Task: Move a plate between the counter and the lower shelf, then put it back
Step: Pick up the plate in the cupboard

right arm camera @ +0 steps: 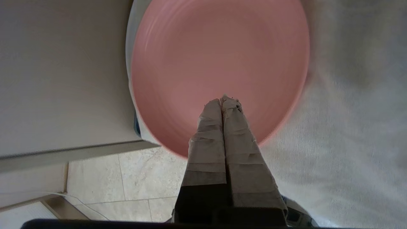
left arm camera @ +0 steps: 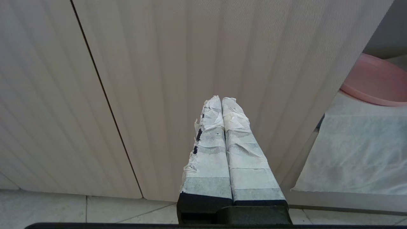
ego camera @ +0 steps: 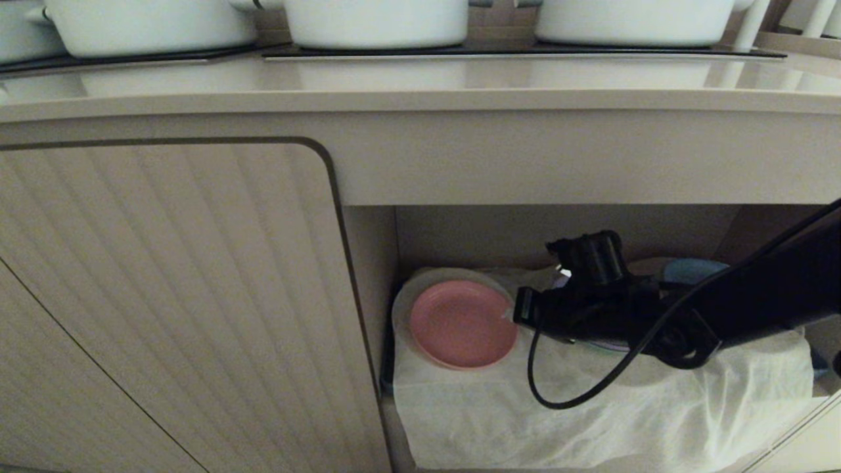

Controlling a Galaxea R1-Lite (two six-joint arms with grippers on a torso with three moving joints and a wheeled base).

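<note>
1. We find the pink plate (ego camera: 463, 323) in the lower middle of the head view, lying flat on a larger white plate (ego camera: 402, 309) at the left end of the lower shelf (ego camera: 591, 407), tight against the recess's side wall (ego camera: 369, 289).
2. Our right gripper (right arm camera: 226, 99) reaches in from the right of that frame, its taped fingers pressed together with nothing between them. In the right wrist view the tips hover over the plate's near part; we cannot tell whether they touch it.
3. Our left gripper (left arm camera: 221, 99) is parked outside, fingers likewise together, facing the ribbed cabinet door (left arm camera: 159, 79).
4. A wrinkled white cloth (ego camera: 604, 394) drapes the shelf board and hangs over its front edge. A blue plate (ego camera: 693, 268) peeks out behind the right arm.
5. The counter (ego camera: 420, 82) runs across the top of the head view, with white pots (ego camera: 374, 20) on its black hob.
6. What we judge could go wrong:
   - With the fingers closed, no grip is possible; they must part before taking the rim.
   - The low rim sits on the white plate, so a shallow pinch may slip or drag both.
   - The loose cable (ego camera: 571, 387) or the arm may snag the cloth and pull it forward.
   - The wall leaves little room on that side.
</note>
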